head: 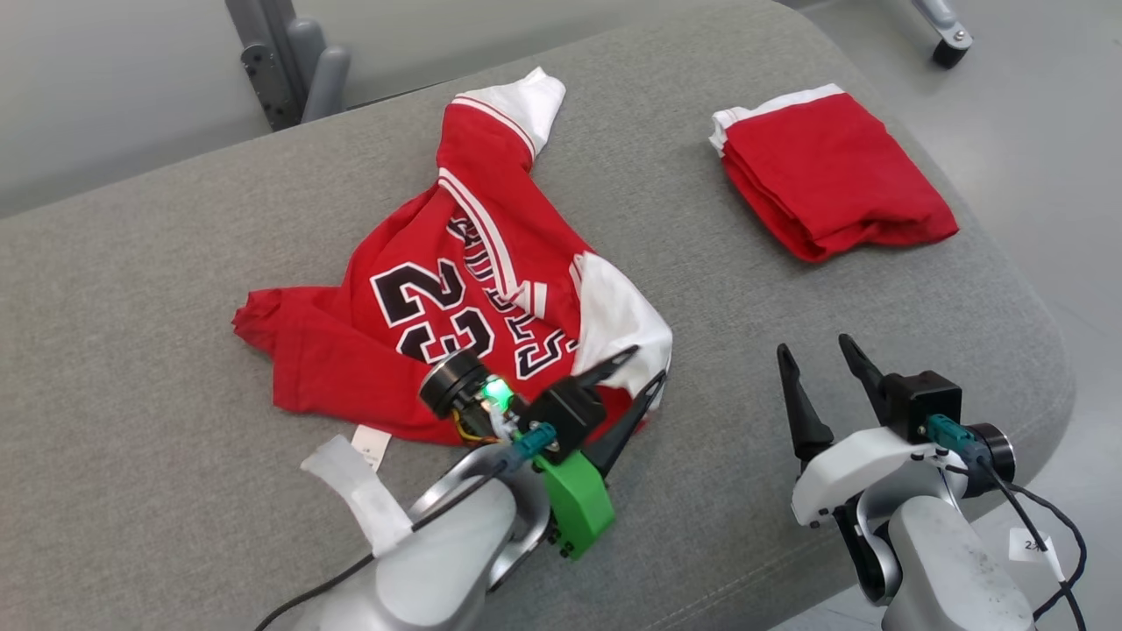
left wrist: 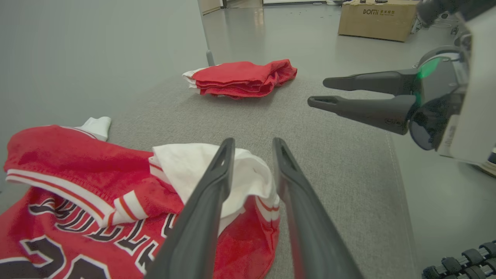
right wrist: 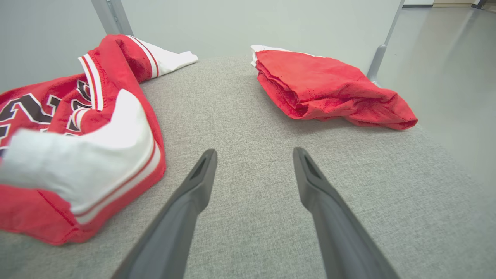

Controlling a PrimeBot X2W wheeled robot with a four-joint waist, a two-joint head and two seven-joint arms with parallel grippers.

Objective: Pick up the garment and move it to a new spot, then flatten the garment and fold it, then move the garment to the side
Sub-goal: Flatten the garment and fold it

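Grey fabric table (head: 175,307) on pale floor (head: 1052,131) holds jersey (head: 465,289); left pincer (head: 647,365) part-open, right pincer (head: 813,343) wide, both empty.

We count two long dark tapered fingers (head: 801,407) per pincer. Behind the left pincer (head: 649,364) sit a bright green plastic bracket (head: 574,508), a glowing green light (head: 498,392) and a teal plug (head: 535,441); behind the right pincer (head: 813,343), a white moulded shell (head: 846,473) and thin black cables (head: 1043,517).

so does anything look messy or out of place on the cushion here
Yes: the red number 23 jersey lies crumpled on the grey cushion, with a white sleeve folded back over its body and the other sleeve sticking out behind. The folded red garment farther right looks tidy.
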